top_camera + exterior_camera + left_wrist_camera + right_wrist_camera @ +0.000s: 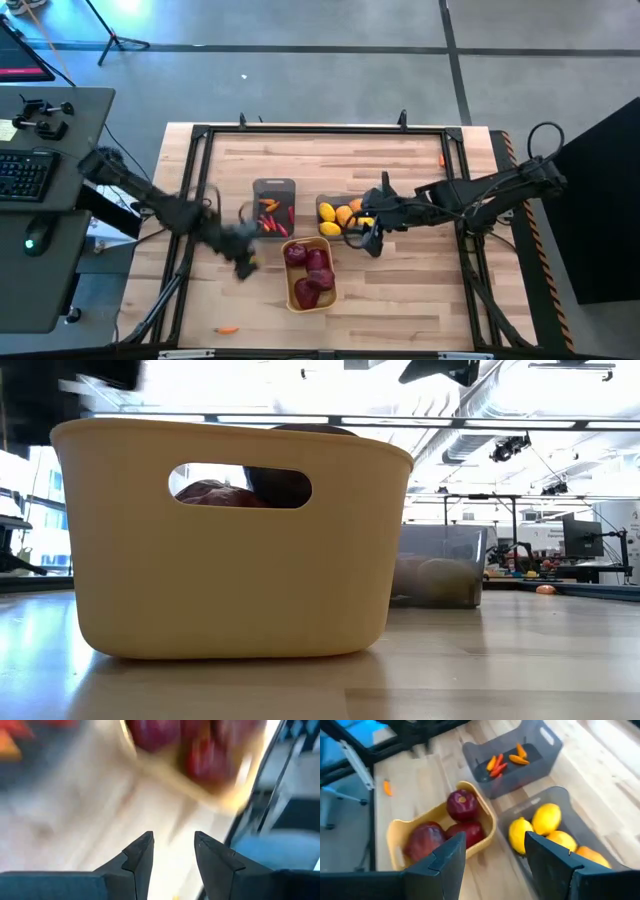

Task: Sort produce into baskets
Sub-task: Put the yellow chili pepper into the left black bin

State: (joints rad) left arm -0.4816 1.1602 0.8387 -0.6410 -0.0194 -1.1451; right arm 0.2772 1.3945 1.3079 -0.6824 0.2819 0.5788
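Sitting mid-worktop (400,300): yellow basket (309,296) holding 4 dark red fruits (312,275), 1 grey basket (274,187) carrying small chilli peppers (270,208), another grey basket (580,835) holding lemons (343,217). Lying loose near the left front edge: 1 small chilli pepper (228,329). Hovering left of the yellow basket: left gripper (173,847), jaws parted, gripping nothing. Hanging by the lemons: right gripper (495,851), jaws spread, empty.

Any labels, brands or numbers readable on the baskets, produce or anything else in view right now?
None can be read.
The yellow basket is plain, and so are both grey baskets.
The keyboard has keys too small to read.
The far screens are too small to read.
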